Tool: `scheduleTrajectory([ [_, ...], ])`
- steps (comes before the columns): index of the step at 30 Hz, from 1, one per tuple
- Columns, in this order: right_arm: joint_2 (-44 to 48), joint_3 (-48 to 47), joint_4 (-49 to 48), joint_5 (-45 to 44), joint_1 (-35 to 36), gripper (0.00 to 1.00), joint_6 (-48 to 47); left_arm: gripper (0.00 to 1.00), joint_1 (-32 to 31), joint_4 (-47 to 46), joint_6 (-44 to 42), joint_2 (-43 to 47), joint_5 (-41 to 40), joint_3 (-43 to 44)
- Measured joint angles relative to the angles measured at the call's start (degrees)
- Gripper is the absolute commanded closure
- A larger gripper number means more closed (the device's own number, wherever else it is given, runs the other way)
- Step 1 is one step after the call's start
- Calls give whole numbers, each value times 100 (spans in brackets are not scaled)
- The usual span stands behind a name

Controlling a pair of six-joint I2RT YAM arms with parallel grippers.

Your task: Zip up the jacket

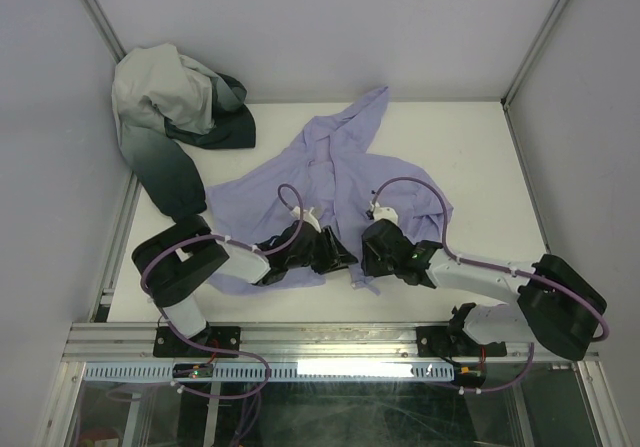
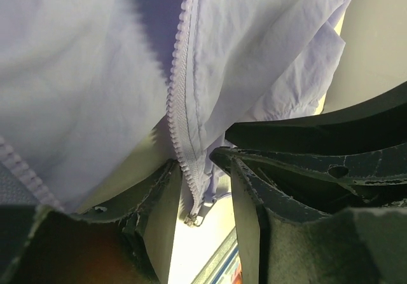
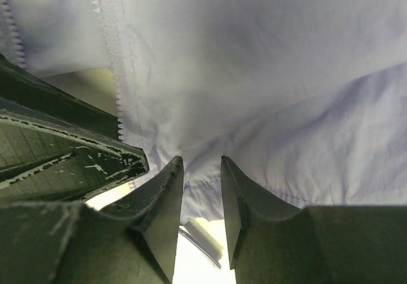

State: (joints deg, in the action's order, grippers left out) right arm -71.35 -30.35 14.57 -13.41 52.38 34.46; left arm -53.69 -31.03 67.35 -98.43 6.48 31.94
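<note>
Jacket (image 1: 335, 162) lies spread and wrinkled on the table (image 1: 480, 177), with its hem at both grippers.

Left gripper (image 2: 205, 169): jaws apart. The zipper (image 2: 181, 100) runs down into the gap. Its bottom end hangs between the fingers (image 2: 159, 214), lying against the left-hand one. Light shows on the other side, so it is not clamped.

Right gripper (image 3: 202, 166): jaws narrowly apart, with hem fabric puckered into the gap at the tips. Cannot tell whether it is pinched or only resting there. The zipper passes left of these jaws.

The grippers sit just beside each other, tips nearly meeting. A white-green garment (image 1: 175, 117) is heaped well beyond the left jaws.
</note>
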Motion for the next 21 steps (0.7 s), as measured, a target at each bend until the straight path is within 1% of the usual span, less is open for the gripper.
scheduleTrajectory([
  [8, -192, 0, -448, 321, 0, 68, 63, 67, 0, -599, 144, -79, 4, -293],
  [10, -216, -2, -507, 369, 0, 68, 85, 72, 0, -704, 164, -76, -13, -380],
  [14, -223, -2, -535, 466, 0, 68, 122, 87, -2, -684, 87, -68, -55, -404],
  [17, -210, -2, -540, 575, -2, 64, 118, 97, -2, -673, -13, -68, -92, -435],
  [19, -151, 7, -538, 678, -13, 60, 103, 100, 0, -730, -101, -55, -146, -501],
  [21, 33, 20, -531, 813, -52, 57, 48, 100, 0, -787, -273, 66, -208, -601],
])
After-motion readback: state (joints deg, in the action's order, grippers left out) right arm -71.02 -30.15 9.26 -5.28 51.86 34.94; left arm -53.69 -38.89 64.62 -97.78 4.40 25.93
